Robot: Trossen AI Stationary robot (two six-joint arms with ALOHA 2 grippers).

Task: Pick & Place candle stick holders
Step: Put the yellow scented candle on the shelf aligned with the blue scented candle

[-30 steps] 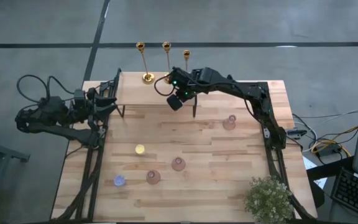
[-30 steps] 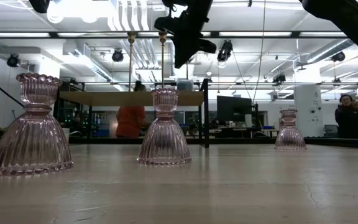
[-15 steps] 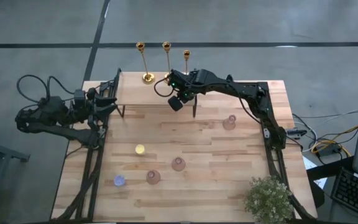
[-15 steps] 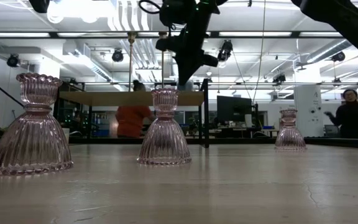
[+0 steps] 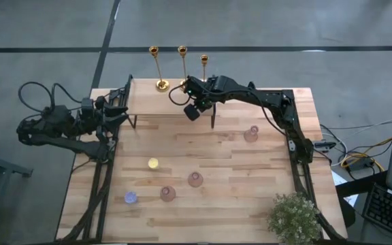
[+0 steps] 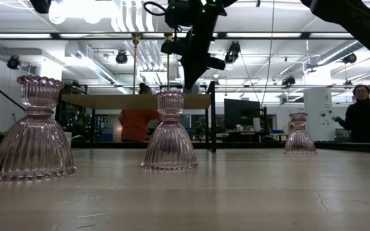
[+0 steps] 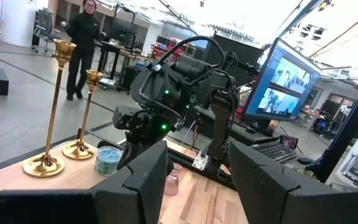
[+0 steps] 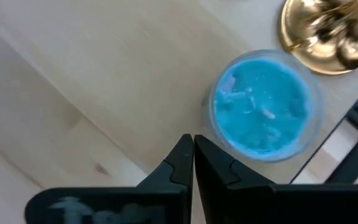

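Three gold candle stick holders stand on their round bases along the far edge of a raised wooden shelf; two show in full in the left wrist view. My right gripper is shut and points steeply down over the shelf. It hangs just beside a blue candle in a glass, near one gold base. My left gripper waits at the table's left edge, level and open, holding nothing.
Three pink ribbed glass holders stand on the table below the shelf, with a yellow candle and a bluish candle. A potted plant sits at the near right corner. A person stands in the room beyond.
My right gripper has come down toward the shelf, beside the candle stick holders, and is still moving. Nothing else on the table has moved.
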